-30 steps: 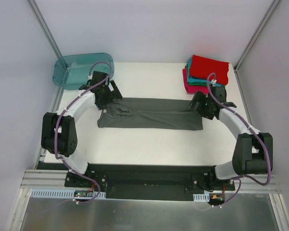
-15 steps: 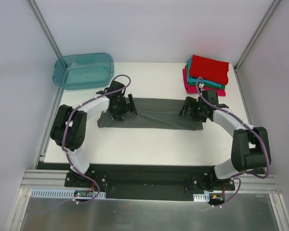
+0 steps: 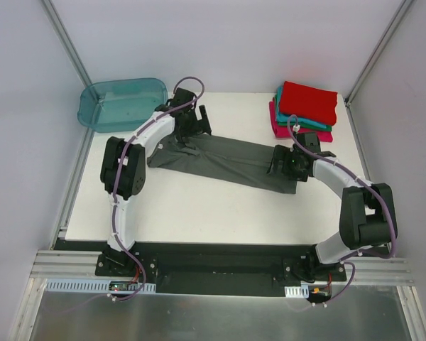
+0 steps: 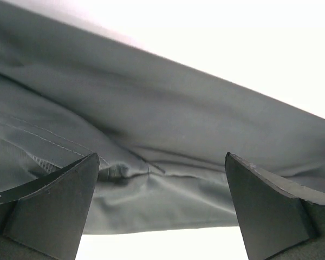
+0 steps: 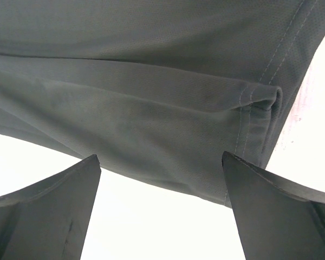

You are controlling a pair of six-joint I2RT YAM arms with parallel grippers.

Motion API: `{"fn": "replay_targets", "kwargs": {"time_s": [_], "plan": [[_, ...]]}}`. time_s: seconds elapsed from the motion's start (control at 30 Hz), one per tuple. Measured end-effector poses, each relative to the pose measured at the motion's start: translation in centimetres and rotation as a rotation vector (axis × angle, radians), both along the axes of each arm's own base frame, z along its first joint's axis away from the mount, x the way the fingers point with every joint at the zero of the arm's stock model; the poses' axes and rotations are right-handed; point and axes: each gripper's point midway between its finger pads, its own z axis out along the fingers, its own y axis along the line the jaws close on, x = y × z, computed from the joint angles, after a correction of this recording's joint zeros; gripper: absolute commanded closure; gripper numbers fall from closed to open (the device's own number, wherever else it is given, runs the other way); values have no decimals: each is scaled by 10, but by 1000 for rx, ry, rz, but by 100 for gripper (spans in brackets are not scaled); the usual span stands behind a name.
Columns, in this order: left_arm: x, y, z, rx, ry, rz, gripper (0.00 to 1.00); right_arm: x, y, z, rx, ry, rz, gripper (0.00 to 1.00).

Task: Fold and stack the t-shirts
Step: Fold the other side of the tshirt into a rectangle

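Observation:
A dark grey t-shirt (image 3: 234, 162), folded into a long strip, lies slanted across the white table. My left gripper (image 3: 192, 135) hovers open over its far-left end; in the left wrist view the gripper (image 4: 162, 219) has its jaws wide apart, and the creased grey cloth (image 4: 168, 162) and its edge show between them. My right gripper (image 3: 280, 165) stands open at the strip's right end; in the right wrist view the gripper (image 5: 161, 216) straddles the hemmed corner of the shirt (image 5: 151, 124). Neither holds anything. Folded t-shirts (image 3: 307, 105) are stacked at the back right, red over teal and magenta.
A translucent teal tub (image 3: 124, 103) stands at the back left corner, close to my left arm. The table's white surface (image 3: 213, 209) lies between the shirt and the arm bases. Metal frame posts (image 3: 67, 42) rise at both back corners.
My left arm swung from the shirt's left edge round to its far-left end, and that end of the strip shifted back, so the shirt now lies slanted. The right gripper stayed at the right end.

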Motion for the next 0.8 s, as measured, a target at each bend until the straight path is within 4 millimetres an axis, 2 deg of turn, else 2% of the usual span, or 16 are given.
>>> {"fn": "replay_targets", "kwargs": {"time_s": [0.1, 0.23, 0.4, 0.53, 0.73, 0.8], "plan": [[9, -3, -9, 16, 11, -16, 1, -2, -2, -1, -13, 6, 0, 4], [-5, 6, -25, 61, 78, -18, 1, -3, -3, -2, -15, 12, 2, 4], [-9, 17, -31, 116, 86, -6, 1, -3, -3, -2, -17, 10, 5, 4], [-15, 27, -24, 150, 69, 6, 1, -3, -3, -2, -20, 7, 11, 4], [-40, 53, 2, 210, 21, 56, 1, 0, 3, 5, -20, -29, 39, 4], [-47, 61, 5, 228, 13, 73, 1, 1, 8, 9, -21, -50, 66, 4]]}}
